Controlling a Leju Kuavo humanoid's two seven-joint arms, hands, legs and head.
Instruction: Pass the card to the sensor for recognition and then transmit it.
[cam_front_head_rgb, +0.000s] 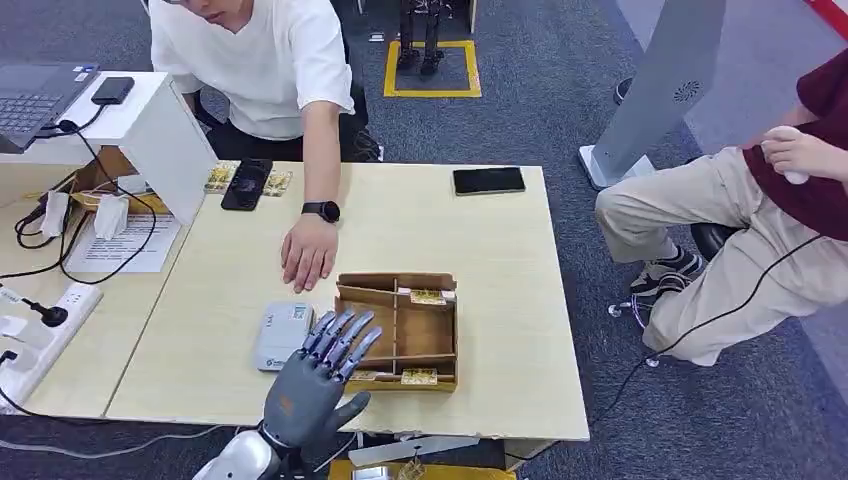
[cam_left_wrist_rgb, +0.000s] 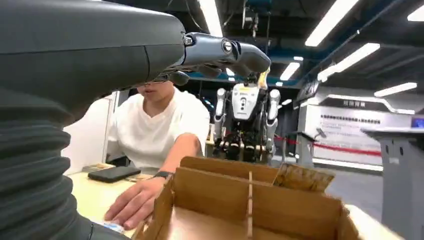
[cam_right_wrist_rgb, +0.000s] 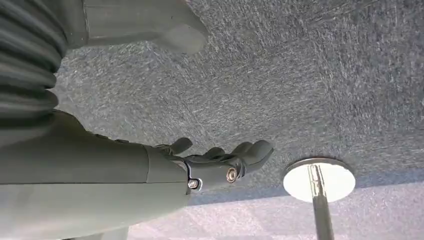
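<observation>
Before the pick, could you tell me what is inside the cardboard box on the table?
The cardboard box has dividers. Yellow cards lie in its far compartment and along its near edge. The left hand hovers open over its left part, covering what lies there.

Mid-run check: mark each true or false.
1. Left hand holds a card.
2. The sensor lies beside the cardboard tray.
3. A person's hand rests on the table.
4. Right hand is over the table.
1. False: the left hand is empty, fingers spread, above the cardboard tray's near corner.
2. True: the grey sensor lies at its left side.
3. True: the person's hand lies flat on the table behind the sensor.
4. False: the right hand hangs over carpet.
</observation>
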